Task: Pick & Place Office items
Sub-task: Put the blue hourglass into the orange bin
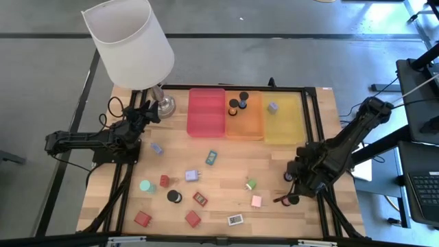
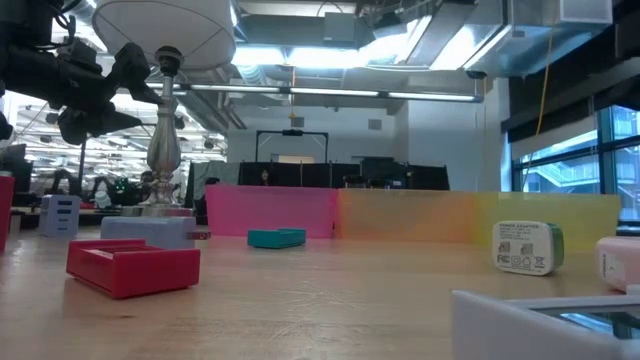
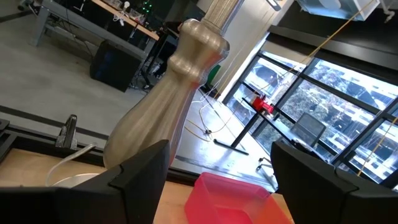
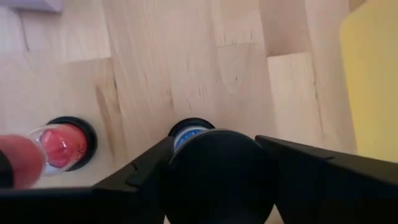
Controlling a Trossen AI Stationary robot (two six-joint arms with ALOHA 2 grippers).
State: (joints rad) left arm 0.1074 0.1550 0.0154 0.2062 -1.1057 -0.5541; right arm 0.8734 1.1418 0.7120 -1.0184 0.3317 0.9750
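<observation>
My right gripper (image 1: 292, 180) stands low over the table's right part, shut on a black-ended cylinder with a blue lower part. A black-topped cylinder with red inside stands on the wood just beside it. My left gripper (image 3: 217, 186) is open and holds nothing. It hovers at the far left, facing the lamp's base (image 3: 158, 118). Red, teal, white, lavender, pink and green pieces lie scattered on the near half, among them a teal block (image 1: 211, 158) and a pink cube (image 1: 256, 201). Two black-topped cylinders (image 1: 237, 103) sit in the orange tray and a lavender cube (image 1: 273, 107) in the yellow one. My right gripper has the blue-and-black cylinder's round body (image 4: 217, 171) between its two fingers, one on each side, coming from above and pointing down. The blue lower part shows beyond the fingers, toward the table. Whether the cylinder is lifted clear or rests on the wood, I cannot tell.
Red tray (image 1: 206, 112), orange tray (image 1: 245, 125) and yellow tray (image 1: 284, 127) stand side by side along the far edge. The white-shaded lamp (image 1: 130, 42) stands at the far left corner, right beside my left arm. Bare wood lies between the trays and the scattered pieces.
</observation>
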